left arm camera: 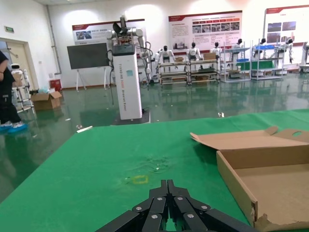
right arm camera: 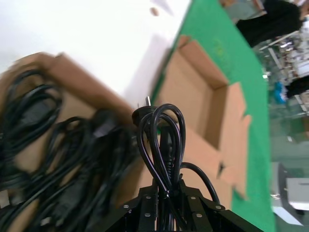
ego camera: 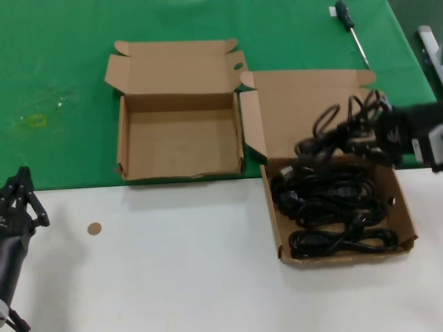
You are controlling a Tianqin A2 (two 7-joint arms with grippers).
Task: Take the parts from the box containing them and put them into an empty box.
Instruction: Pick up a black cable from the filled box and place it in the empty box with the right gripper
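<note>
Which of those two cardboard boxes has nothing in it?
The box with the shorter lid, on the green cloth to the robot's left, is bare inside; the taller-lidded box holds black cords.

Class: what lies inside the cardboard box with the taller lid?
Several tangled black power cords fill the box. They hide much of its floor. The right claw holds one cord above.

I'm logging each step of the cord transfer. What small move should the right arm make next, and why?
Probably carry leftward: the right end effector grips a looped cord above the full box, and the empty box sits to its left.
</note>
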